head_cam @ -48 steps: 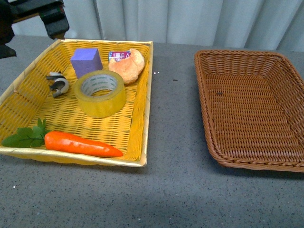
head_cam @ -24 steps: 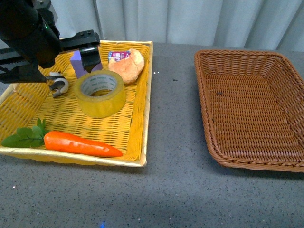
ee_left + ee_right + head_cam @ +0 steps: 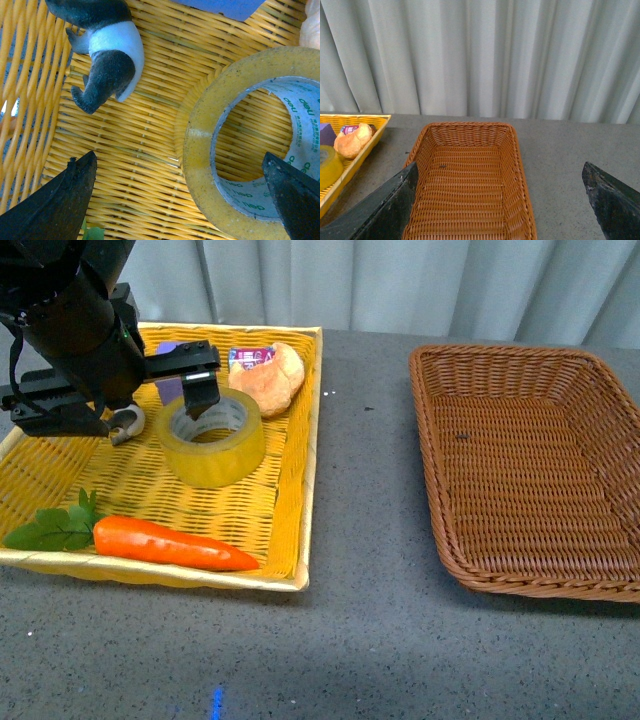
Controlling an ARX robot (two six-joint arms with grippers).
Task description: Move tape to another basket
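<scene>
The tape [image 3: 212, 445], a wide yellowish roll with a white printed core, lies flat in the yellow basket [image 3: 300, 440]. My left gripper [image 3: 170, 412] is open and low over the roll's left rim. One finger [image 3: 200, 395] is over the roll's hole and the other is outside the roll. The left wrist view shows the tape [image 3: 197, 150] between the open gripper's [image 3: 177, 162] fingers. The dark brown wicker basket [image 3: 520, 585] stands empty on the right. My right gripper [image 3: 500, 200] is open and empty, with the brown basket [image 3: 470, 185] in front of it. It does not show in the front view.
In the yellow basket are a carrot [image 3: 170, 543] at the front, a bread roll [image 3: 268, 375], a purple cube [image 3: 168, 348] mostly behind my arm, and a grey-and-white curled object [image 3: 128, 422] left of the tape. Grey tabletop separates the baskets. A curtain hangs behind.
My left arm has come from the back left corner down into the yellow basket. Its open gripper now straddles the tape's left rim. The tape has not moved.
</scene>
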